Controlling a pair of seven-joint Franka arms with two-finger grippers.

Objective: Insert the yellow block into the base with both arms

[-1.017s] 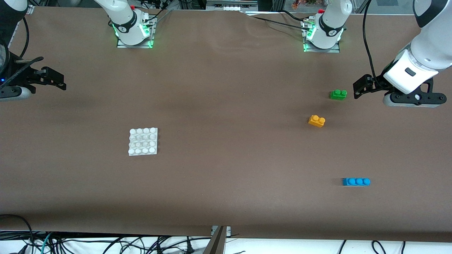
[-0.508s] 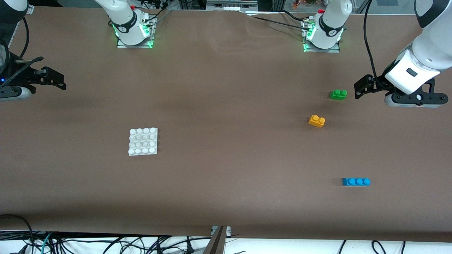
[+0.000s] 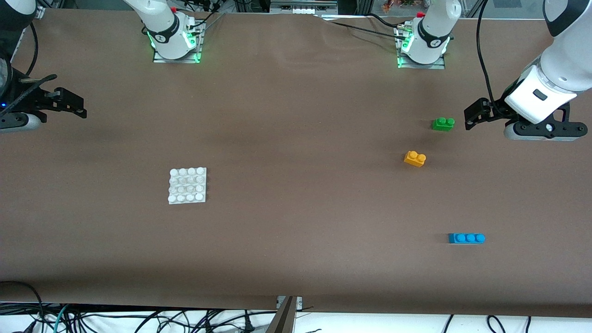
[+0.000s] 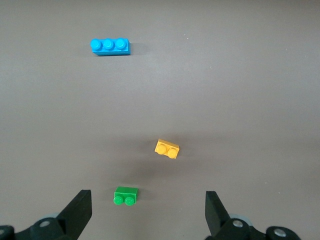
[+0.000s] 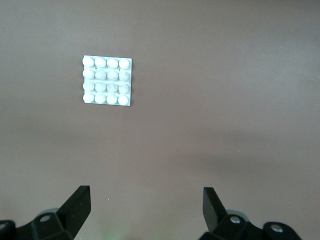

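Observation:
The yellow block (image 3: 415,158) (image 4: 167,148) lies on the brown table toward the left arm's end, studs up. The white studded base (image 3: 187,186) (image 5: 107,80) lies flat toward the right arm's end. My left gripper (image 3: 475,114) (image 4: 148,202) hangs open over the table beside the green brick, with nothing between its fingers and apart from the yellow block. My right gripper (image 3: 70,102) (image 5: 146,196) hangs open and empty over the table's edge at the right arm's end, well away from the base.
A green two-stud brick (image 3: 443,123) (image 4: 126,195) sits a little farther from the front camera than the yellow block. A blue three-stud brick (image 3: 466,238) (image 4: 110,46) lies nearer to that camera. The arm bases (image 3: 175,44) (image 3: 422,48) stand along the table's back edge.
The left arm's hand has kept its place, its gripper staying open beside the green brick. The right arm and all bricks have not moved.

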